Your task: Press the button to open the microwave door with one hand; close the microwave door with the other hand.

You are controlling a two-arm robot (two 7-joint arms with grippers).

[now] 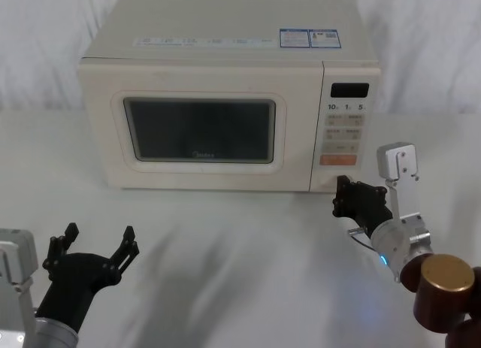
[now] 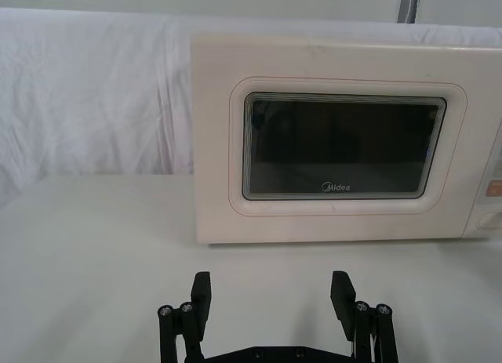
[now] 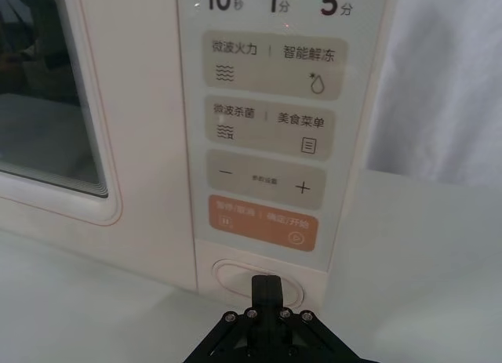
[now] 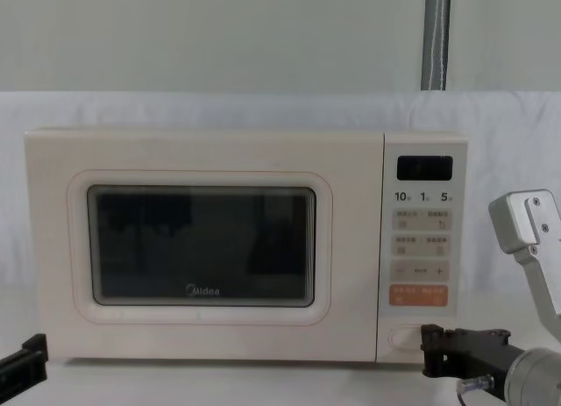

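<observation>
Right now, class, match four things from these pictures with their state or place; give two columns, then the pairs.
1 microwave door
2 button
3 left gripper
4 right gripper

A fingers together, tip at the button
B shut, flush with the front
C open, low before the door
D lowest on the panel, under the orange key

1-B, 2-D, 3-C, 4-A

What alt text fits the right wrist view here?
The right claw, fingers together, points at the wide cream button at the bottom of the microwave control panel, just below the orange key. The door's dark window sits alongside.
</observation>
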